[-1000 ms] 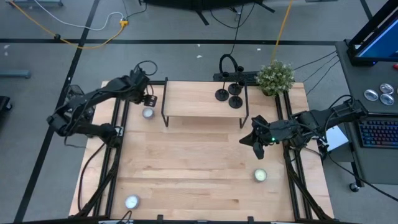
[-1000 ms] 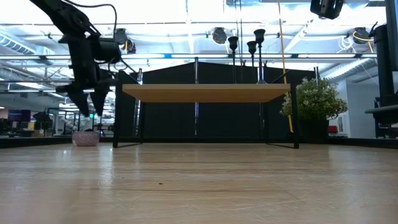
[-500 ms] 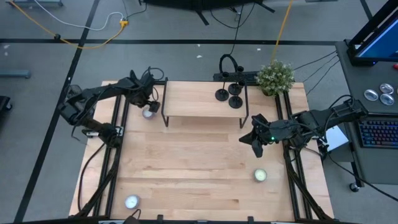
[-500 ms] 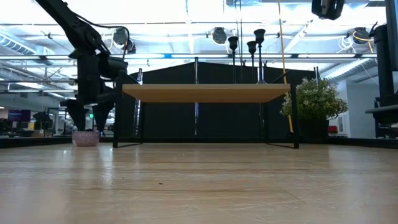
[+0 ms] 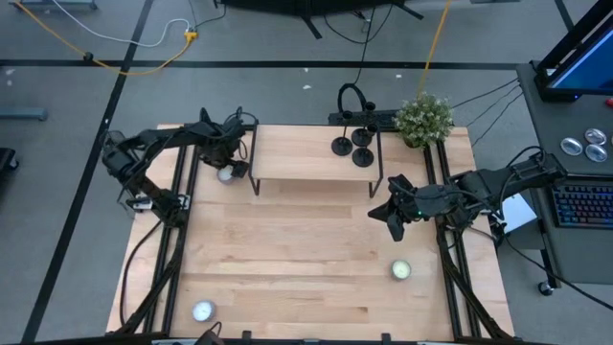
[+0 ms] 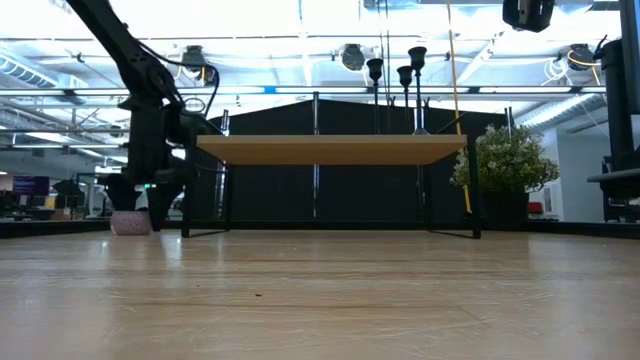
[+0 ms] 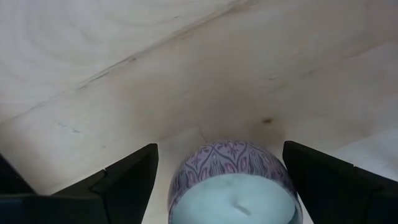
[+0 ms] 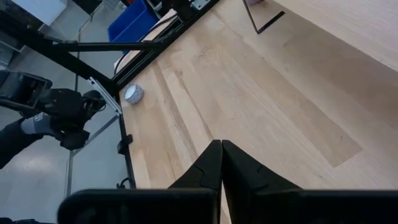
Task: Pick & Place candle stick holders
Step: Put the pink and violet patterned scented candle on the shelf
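Three black candle stick holders (image 5: 355,147) stand on their disc bases on the far right of the raised wooden shelf (image 5: 306,158); they also show in the low view (image 6: 398,80). My left gripper (image 5: 226,165) is open, low at the table's far left beside the shelf. Its fingers (image 7: 127,180) stand on either side of a small candle in a purple patterned cup (image 7: 233,186) that sits on the table, also seen in the low view (image 6: 128,222). My right gripper (image 5: 388,213) is shut and empty, above the table's right side (image 8: 221,163).
The shelf's black legs (image 5: 254,177) stand close to my left gripper. A candle (image 5: 400,270) sits at the near right and another (image 5: 202,310) at the near left. A potted plant (image 5: 423,119) stands at the far right corner.
My left gripper has gone down toward the table and closed in on the candle in the purple cup, so that its open fingers now stand on either side of it. The candle stays where it was.
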